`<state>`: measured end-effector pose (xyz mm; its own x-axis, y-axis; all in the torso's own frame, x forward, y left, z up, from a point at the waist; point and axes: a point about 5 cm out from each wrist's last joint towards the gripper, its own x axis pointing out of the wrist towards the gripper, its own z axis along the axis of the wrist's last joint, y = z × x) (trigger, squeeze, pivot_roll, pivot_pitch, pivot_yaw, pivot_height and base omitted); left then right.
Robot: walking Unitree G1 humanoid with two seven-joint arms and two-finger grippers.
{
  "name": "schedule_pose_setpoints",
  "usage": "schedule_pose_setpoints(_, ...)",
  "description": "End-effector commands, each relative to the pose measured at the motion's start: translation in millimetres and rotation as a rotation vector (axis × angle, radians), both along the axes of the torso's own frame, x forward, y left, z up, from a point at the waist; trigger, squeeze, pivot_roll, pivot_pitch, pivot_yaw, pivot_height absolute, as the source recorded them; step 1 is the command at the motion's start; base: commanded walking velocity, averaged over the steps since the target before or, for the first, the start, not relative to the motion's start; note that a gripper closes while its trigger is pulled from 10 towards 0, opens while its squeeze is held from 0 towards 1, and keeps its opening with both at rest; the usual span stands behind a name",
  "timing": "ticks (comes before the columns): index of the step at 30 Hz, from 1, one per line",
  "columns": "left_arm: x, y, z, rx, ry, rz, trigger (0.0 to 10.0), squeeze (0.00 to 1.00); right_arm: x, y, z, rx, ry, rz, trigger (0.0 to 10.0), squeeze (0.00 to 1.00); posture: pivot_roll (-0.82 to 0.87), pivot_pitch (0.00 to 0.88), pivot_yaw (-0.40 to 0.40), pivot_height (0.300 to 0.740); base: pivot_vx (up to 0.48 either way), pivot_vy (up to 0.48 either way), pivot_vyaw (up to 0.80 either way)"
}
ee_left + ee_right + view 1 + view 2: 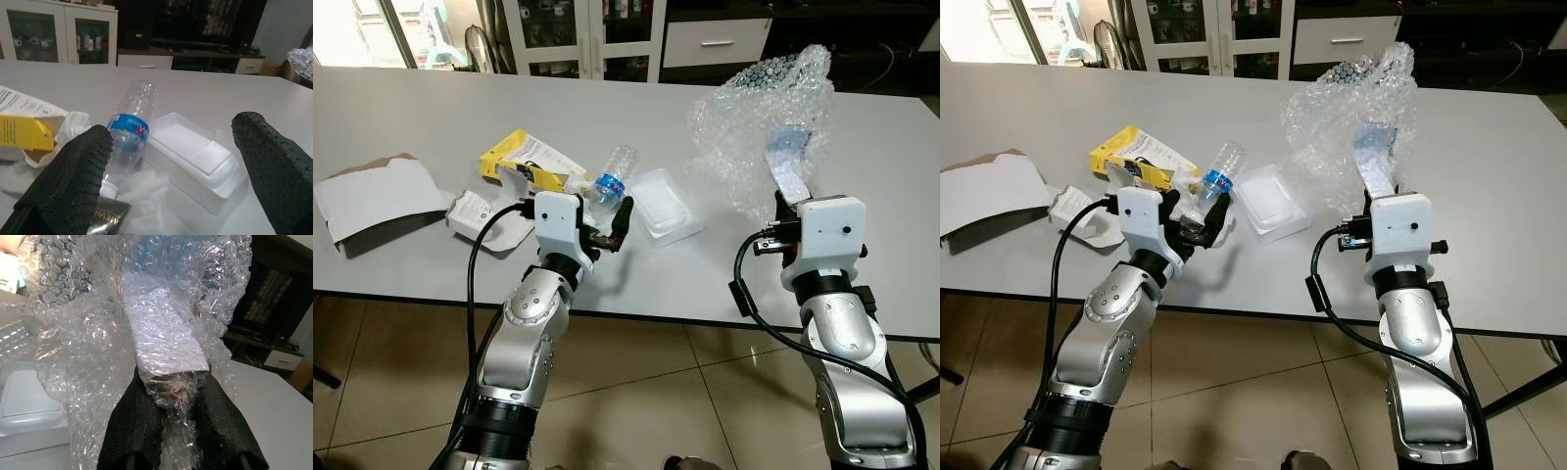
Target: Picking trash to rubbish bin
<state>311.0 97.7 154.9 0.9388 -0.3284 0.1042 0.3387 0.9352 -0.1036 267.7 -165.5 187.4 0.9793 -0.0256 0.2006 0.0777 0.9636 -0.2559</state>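
Note:
A big crumpled sheet of bubble wrap point(766, 122) stands up over the right side of the white table point(431, 108). My right gripper point(172, 404) is shut on its lower end, well above the table. My left gripper point(605, 223) is open near the front edge, its fingers point(73, 181) just short of a clear plastic water bottle point(129, 127) with a blue label that lies on the table. A clear plastic tray point(666, 204) lies right of the bottle. A yellow carton point(524, 159) and crumpled white paper point(480, 213) lie to its left.
A torn piece of white and brown cardboard point(374, 196) lies at the table's left end. White glass-door cabinets point(582, 34) and a dark unit stand behind the table. Tiled floor point(636, 392) shows below the front edge.

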Motion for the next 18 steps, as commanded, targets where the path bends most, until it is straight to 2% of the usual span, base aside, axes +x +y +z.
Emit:
schedule_pose_setpoints(1, -0.4, 0.9, -1.2, -0.002, 0.011, 0.004, 10.0, 0.0, 2.9, 2.4, -0.5, 0.008, 0.014, 0.017, 10.0, 0.0, -0.09, 0.066, -0.008, 0.74, 0.0, 0.262, 0.0)
schedule_pose_setpoints(8, 0.8, 4.8, -0.3, 0.011, 0.012, -0.004, 10.0, 0.0, 2.0, 5.3, -4.1, 0.021, 0.025, 0.016, 10.0, 0.0, -0.09, 0.072, 0.007, 0.74, 0.0, 0.313, 0.0)
schedule_pose_setpoints(18, -1.2, 5.6, -1.3, 0.031, 0.019, -0.015, 10.0, 0.0, 1.4, 7.7, -7.8, 0.028, 0.033, 0.013, 10.0, 0.0, -0.08, 0.083, 0.015, 0.74, 0.0, 0.442, 0.0)
